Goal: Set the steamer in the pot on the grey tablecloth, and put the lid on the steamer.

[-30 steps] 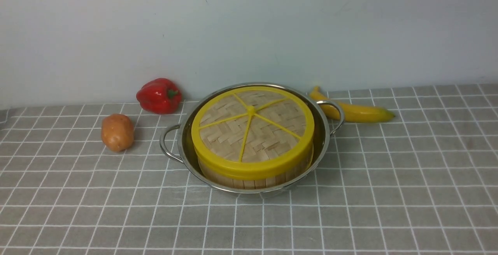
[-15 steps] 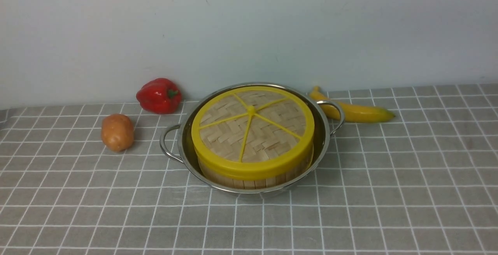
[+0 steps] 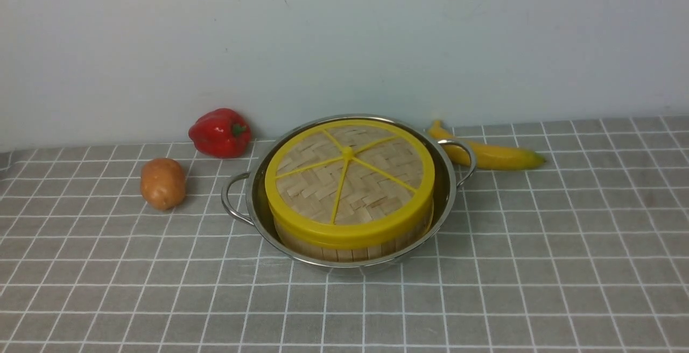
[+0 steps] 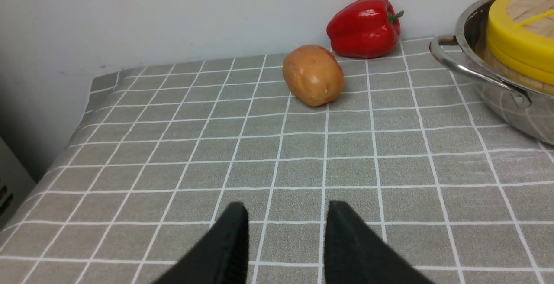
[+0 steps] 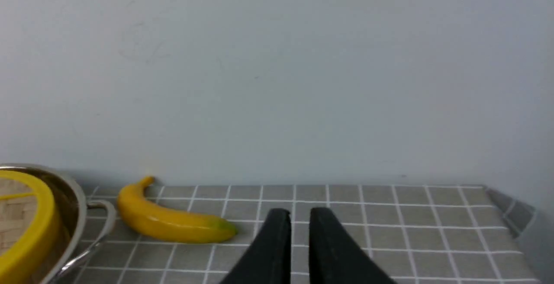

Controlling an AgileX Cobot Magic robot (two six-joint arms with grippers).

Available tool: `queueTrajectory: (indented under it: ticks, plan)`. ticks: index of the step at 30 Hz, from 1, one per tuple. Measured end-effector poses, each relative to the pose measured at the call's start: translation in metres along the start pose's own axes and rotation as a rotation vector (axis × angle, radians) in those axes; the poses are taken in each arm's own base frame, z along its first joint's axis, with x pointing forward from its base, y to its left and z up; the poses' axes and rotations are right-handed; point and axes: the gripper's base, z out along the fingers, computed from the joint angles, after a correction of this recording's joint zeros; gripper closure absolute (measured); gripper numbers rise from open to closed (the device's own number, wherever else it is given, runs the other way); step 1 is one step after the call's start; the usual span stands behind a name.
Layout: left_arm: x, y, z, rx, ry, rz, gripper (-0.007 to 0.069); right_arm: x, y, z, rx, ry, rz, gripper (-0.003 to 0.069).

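Note:
The shiny pot (image 3: 449, 191) stands mid-table on the grey tablecloth (image 3: 538, 267). The bamboo steamer (image 3: 344, 253) sits inside it, only its slatted side showing. The woven lid (image 3: 350, 181) with yellow rim and spokes lies flat on top of the steamer. Neither gripper appears in the front view. In the left wrist view my left gripper (image 4: 285, 209) hovers over bare cloth, open and empty, with the pot (image 4: 497, 102) off to one side. My right gripper (image 5: 299, 213) has its fingers a narrow gap apart with nothing between them, over cloth beside the banana.
A red pepper (image 3: 219, 132) and a potato (image 3: 162, 183) lie left of the pot. A banana (image 3: 495, 154) lies behind its right handle, near the wall. The cloth's left edge (image 4: 65, 145) and its far right corner (image 5: 506, 208) show in the wrist views.
A dark part of an arm showed at the front view's top right half a second ago and has left the view. Pot, steamer and lid have not moved.

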Motion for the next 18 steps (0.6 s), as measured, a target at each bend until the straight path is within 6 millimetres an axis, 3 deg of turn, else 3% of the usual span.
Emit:
queueTrajectory:
  ticks: [2,7,12,18]
  plan:
    - [0.000,0.000,0.000,0.000,0.000,0.000,0.0382,0.019,-0.003,-0.023,0.002,-0.088,-0.016,0.0551]
    - [0.000,0.000,0.000,0.000,0.000,0.000,0.0382,0.064,-0.005,-0.047,-0.006,-0.170,-0.027,0.0523]
    - [0.000,0.000,0.000,0.000,0.000,0.000,0.0382,0.095,-0.007,-0.050,-0.013,-0.168,0.050,0.0498]
    - [0.000,0.000,0.000,0.000,-0.002,0.000,0.0382,0.104,-0.009,-0.053,0.004,-0.139,0.086,0.0475]
